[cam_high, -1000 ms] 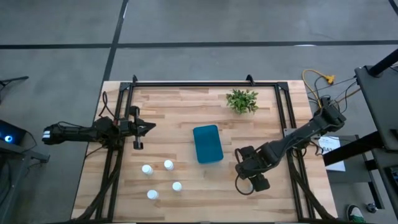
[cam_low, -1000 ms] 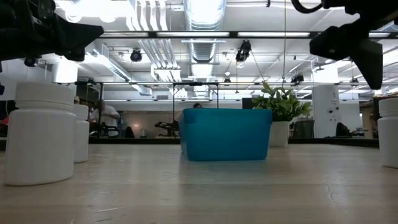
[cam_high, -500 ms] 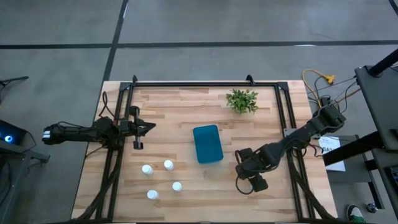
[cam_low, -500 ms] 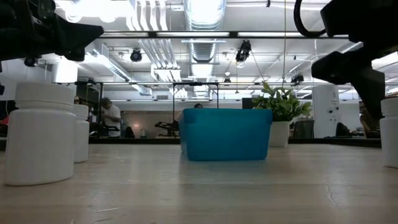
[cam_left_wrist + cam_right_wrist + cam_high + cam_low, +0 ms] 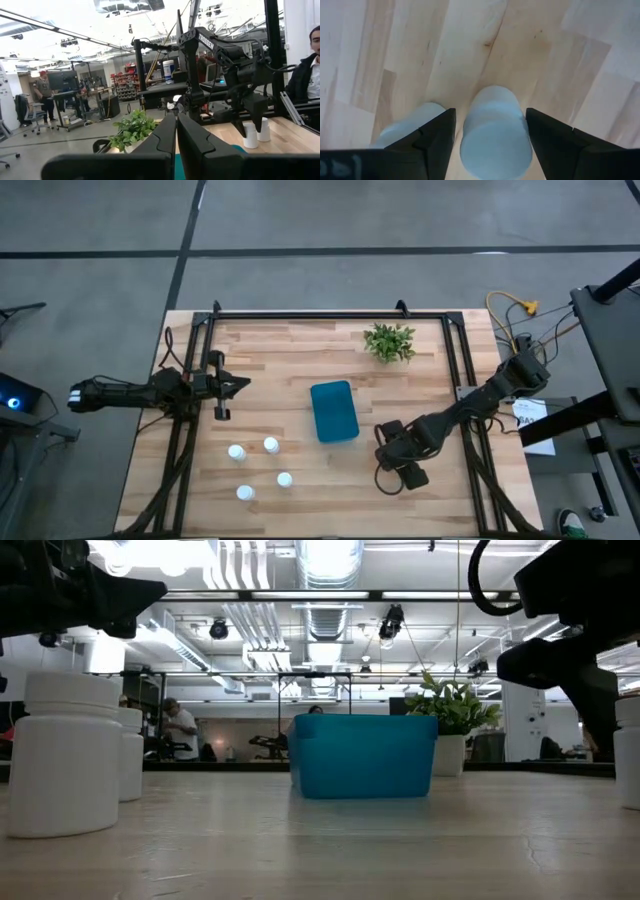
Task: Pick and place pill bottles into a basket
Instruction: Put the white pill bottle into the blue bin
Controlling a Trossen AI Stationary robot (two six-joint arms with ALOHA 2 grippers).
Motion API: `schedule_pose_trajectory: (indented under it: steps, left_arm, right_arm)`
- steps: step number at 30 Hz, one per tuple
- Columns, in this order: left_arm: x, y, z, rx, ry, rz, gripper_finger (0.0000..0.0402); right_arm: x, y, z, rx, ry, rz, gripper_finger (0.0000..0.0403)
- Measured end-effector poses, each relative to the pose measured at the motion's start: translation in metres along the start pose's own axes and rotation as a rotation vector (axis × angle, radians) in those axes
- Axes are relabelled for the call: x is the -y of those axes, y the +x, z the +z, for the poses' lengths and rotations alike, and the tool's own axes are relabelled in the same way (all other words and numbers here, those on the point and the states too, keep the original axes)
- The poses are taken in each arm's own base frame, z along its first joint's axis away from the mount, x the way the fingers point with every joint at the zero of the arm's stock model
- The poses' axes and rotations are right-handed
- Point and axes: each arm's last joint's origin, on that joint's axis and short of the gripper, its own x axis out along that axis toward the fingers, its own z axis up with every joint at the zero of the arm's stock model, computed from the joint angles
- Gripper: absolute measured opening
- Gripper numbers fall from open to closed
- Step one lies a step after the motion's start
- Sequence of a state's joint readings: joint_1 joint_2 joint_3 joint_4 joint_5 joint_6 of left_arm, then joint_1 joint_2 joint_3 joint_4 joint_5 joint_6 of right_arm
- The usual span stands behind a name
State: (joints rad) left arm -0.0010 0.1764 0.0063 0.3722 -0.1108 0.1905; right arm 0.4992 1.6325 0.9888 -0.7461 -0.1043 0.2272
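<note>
My right gripper points down near the table's right front, open, one finger on each side of a white pill bottle that stands upright on the wood. I see no touch. A second bottle stands just outside one finger. In the high view my right gripper hides both. Several more pill bottles stand at the front left. The teal-blue basket sits mid-table. My left gripper waits shut, level, above the table's left side.
A small green plant stands at the far right of the table. A black frame runs along the far and side edges. Bare wood lies between the basket and the front edge. A person stands beyond the right side.
My right gripper has sunk straight down toward the pill bottle near the table's right front and has stayed open. The bottles and the basket have not moved.
</note>
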Motion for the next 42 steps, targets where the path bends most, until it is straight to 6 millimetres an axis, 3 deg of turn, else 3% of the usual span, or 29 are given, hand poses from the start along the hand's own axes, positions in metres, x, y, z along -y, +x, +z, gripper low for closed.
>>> schedule_pose_trajectory:
  steps: [15, 22, 28, 42]
  left_arm:
    - [0.001, 0.002, -0.003, -0.025, 0.003, -0.005, 0.0]
    - [0.001, 0.002, -0.003, -0.025, 0.003, -0.005, 0.0]
    - [0.001, 0.002, -0.002, -0.023, 0.003, -0.004, 0.0]
    - [0.001, 0.002, -0.002, -0.022, 0.003, -0.004, 0.0]
  right_arm:
    - [0.001, 0.008, 0.001, -0.034, 0.001, -0.007, 0.0221]
    - [0.001, 0.008, 0.001, -0.038, 0.005, -0.008, 0.0169]
    - [0.002, 0.007, 0.0, -0.054, 0.009, -0.01, 0.0165]
    - [0.014, -0.03, 0.023, -0.042, 0.056, -0.02, 0.0165]
